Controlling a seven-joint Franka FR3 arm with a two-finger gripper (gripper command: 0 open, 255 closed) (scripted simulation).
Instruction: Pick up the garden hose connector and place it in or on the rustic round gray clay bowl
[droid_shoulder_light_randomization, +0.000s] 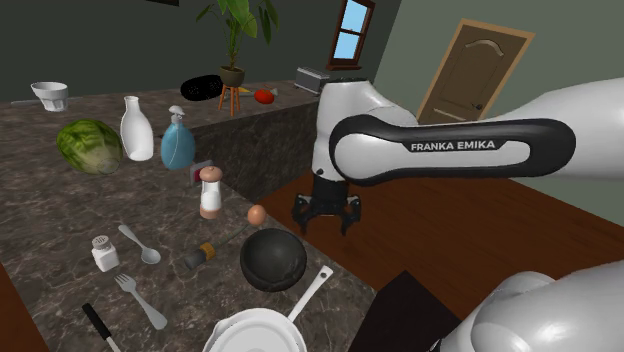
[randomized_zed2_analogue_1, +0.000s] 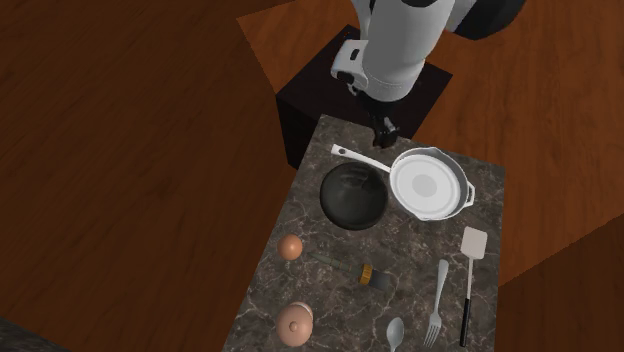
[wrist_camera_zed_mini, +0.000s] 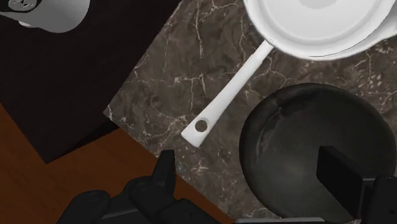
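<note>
The pincer (wrist_camera_zed_mini: 254, 175) is seen wide open and empty, hung over the marbled counter's (wrist_camera_zed_mini: 184, 70) edge, with one finger above the dark grey round bowl (droid_shoulder_light_randomization: 273, 259). A white frying pan (randomized_zed2_analogue_1: 430, 185) is set just beside the bowl. The garden hose connector (droid_shoulder_light_randomization: 199, 255) is laid flat on the counter beyond the bowl, near a brown egg (droid_shoulder_light_randomization: 257, 213), well apart from the pincer.

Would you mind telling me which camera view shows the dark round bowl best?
The second exterior view: it looks almost straight down into the dark round bowl, showing its whole rim and inside. The shoulder view shows it whole but obliquely. In the wrist view it is partly covered by one of the black fingers.
</note>
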